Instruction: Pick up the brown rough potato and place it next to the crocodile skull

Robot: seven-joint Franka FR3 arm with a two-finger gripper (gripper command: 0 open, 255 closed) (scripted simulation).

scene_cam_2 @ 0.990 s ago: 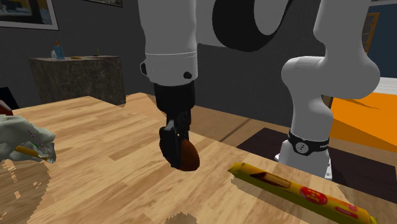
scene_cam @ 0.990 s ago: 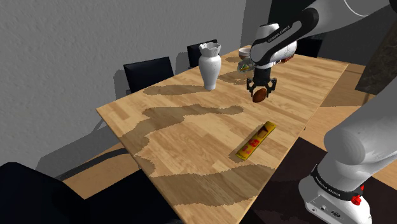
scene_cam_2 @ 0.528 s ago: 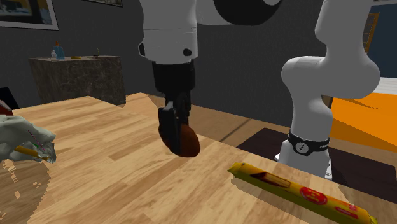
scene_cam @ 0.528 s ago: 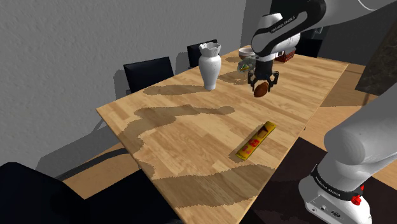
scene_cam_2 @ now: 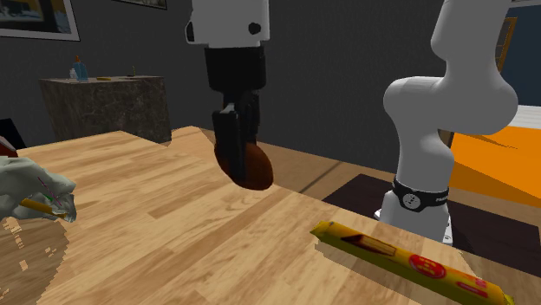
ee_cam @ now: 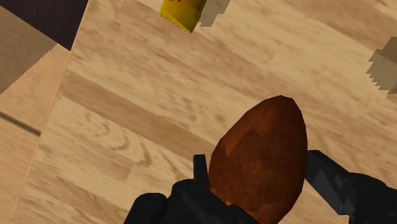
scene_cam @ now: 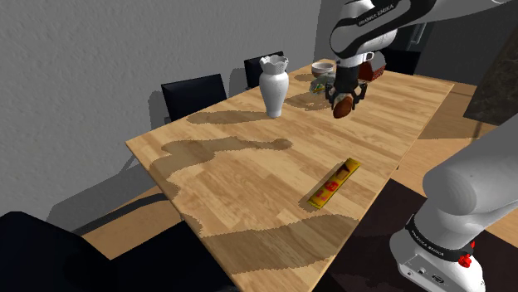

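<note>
The wooden table (scene_cam: 232, 174) bears one vase (scene_cam: 274, 85), one yellow packet (scene_cam: 334, 183); the claw (scene_cam: 342, 103) clasps one potato (scene_cam_2: 249, 166).

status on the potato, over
Fingers shut on potato. Potato held above the table, just short of the skull. White vase beside the skull, looks off the path.

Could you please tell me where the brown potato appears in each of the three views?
Shoulder view: potato upper right, above the table's far end.
Second exterior view: potato centre, above the table.
Wrist view: potato clasped in the gripper.
Shared landmark: yellow packet.
</note>
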